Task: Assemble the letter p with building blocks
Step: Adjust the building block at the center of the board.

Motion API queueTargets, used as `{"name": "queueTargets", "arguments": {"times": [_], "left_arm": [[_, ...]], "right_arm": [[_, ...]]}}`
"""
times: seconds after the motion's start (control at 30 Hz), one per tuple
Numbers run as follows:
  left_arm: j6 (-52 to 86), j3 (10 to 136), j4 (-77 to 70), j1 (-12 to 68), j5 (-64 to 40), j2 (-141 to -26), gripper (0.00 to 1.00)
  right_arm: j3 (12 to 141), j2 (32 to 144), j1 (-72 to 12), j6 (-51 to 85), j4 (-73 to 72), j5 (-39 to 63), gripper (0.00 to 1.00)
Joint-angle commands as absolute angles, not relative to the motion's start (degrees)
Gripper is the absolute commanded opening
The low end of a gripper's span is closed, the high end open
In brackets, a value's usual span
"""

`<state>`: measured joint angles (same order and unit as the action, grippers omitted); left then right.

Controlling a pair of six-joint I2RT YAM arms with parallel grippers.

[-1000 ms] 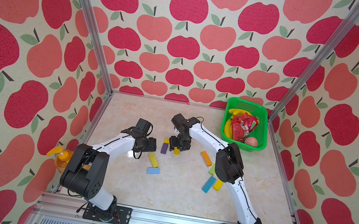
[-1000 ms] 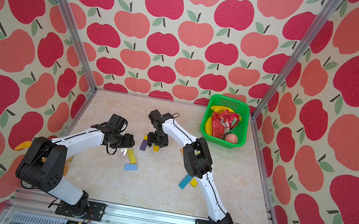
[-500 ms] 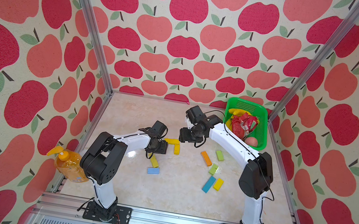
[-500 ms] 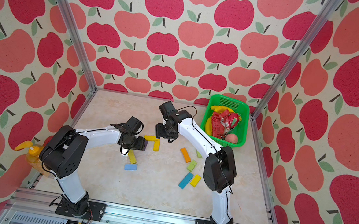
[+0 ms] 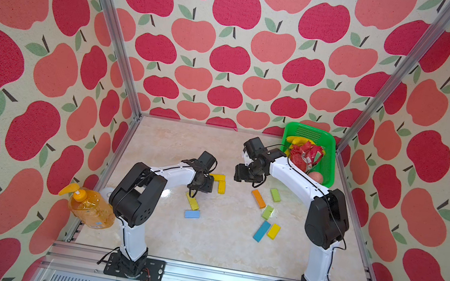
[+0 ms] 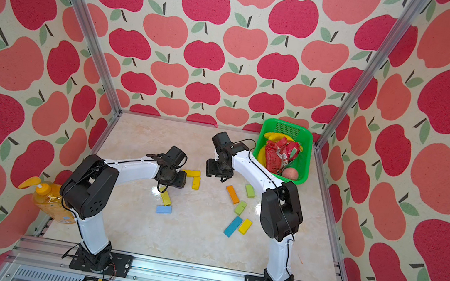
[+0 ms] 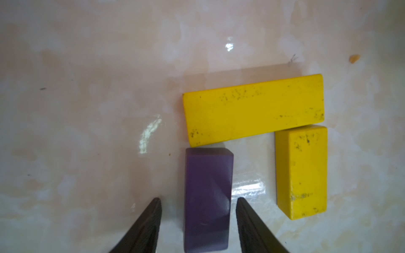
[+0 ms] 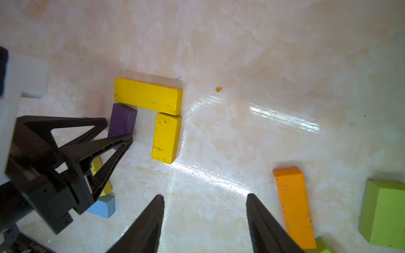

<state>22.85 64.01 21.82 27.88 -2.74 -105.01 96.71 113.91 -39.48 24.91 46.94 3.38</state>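
Blocks [image 5: 258,198] before basket [image 5: 309,128], bottle [image 5: 90,207] at left

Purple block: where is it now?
Left wrist view: the purple block lies between the open fingers of the left gripper, one end toward the long yellow block, beside the short yellow block.

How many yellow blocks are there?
4. Long yellow block touching short yellow block; slanted yellow block by the light blue block; fourth yellow block beside the long blue block. Others may hide.

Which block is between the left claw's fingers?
The purple block: the only purple one, straddled by the left claw, beside the long yellow block.
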Motion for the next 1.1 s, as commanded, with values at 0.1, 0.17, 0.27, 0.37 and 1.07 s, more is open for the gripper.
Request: {"name": "queueTargets", "arguments": {"times": [0.1,0.17,0.27,0.37,1.07], "left_arm": [[23.46,67.05,25.86,28.30,-0.62,-107.18,0.54],[23.75,67.57,26.49,28.30,-0.45,-107.62,0.53],[24.15,67.97,26.97,28.61,-0.35,-107.93,0.52],[24.54,68.28,27.62,29.00,0.25,-108.19,0.50],[24.87,73.93,35.35,30.05,1.76,-111.92,0.39]], "right_arm": [[94.87,111.37,-38.44,23.53,46.14,4.54,0.63],[94.37,111.27,-38.34,23.48,46.07,4.57,0.63],[93.73,111.18,-38.31,23.44,46.04,4.78,0.63],[93.56,111.18,-38.09,23.23,46.00,4.83,0.63],[92.61,111.19,-37.14,21.36,46.06,5.94,0.62]]}}
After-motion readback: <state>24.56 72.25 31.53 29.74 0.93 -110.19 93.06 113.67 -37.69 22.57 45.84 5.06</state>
